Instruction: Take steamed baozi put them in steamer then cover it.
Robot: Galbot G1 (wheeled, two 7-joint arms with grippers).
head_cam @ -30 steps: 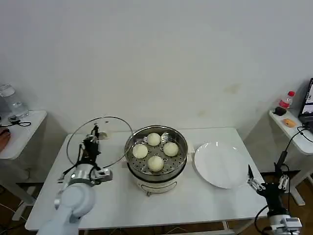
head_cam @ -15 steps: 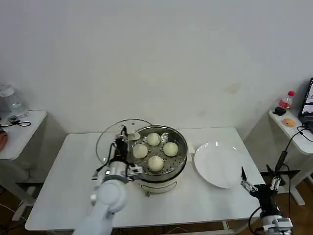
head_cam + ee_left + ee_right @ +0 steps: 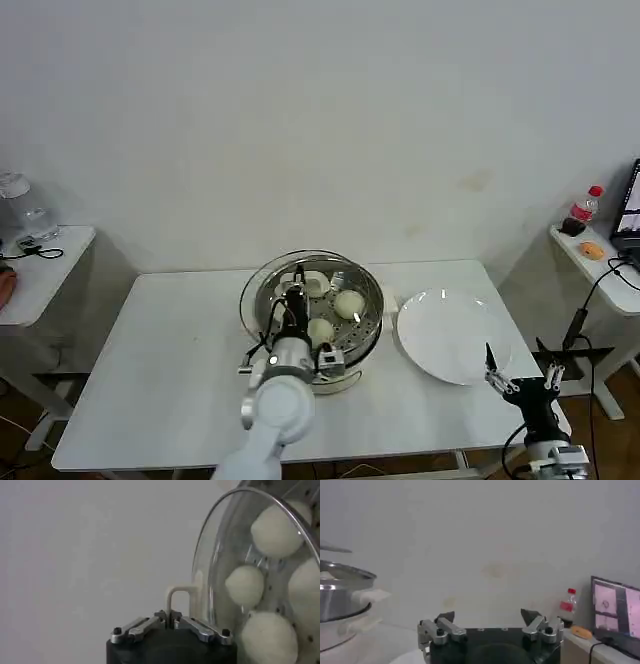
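Observation:
The steamer (image 3: 364, 337) stands at the table's middle, with four steamed baozi (image 3: 349, 303) showing on its perforated tray. My left gripper (image 3: 293, 306) is shut on the cream-white handle (image 3: 173, 596) of the glass cover (image 3: 259, 288). It holds the cover tilted over the steamer's left side. Through the glass, in the left wrist view, I see baozi (image 3: 244, 585) behind the cover (image 3: 235, 550), with my left gripper (image 3: 170, 616) pinching the handle. My right gripper (image 3: 517, 377) hangs open and empty off the table's front right corner; its jaws (image 3: 489, 620) stand wide apart.
A flat white plate (image 3: 450, 335) lies right of the steamer. Small side tables stand at both sides, one with a red-capped bottle (image 3: 583, 205), the other with a clear bottle (image 3: 22, 205). The steamer's rim (image 3: 342, 575) shows in the right wrist view.
My left gripper has carried the cover rightward from the table's left side to over the steamer. The right gripper has drifted slightly left and down.

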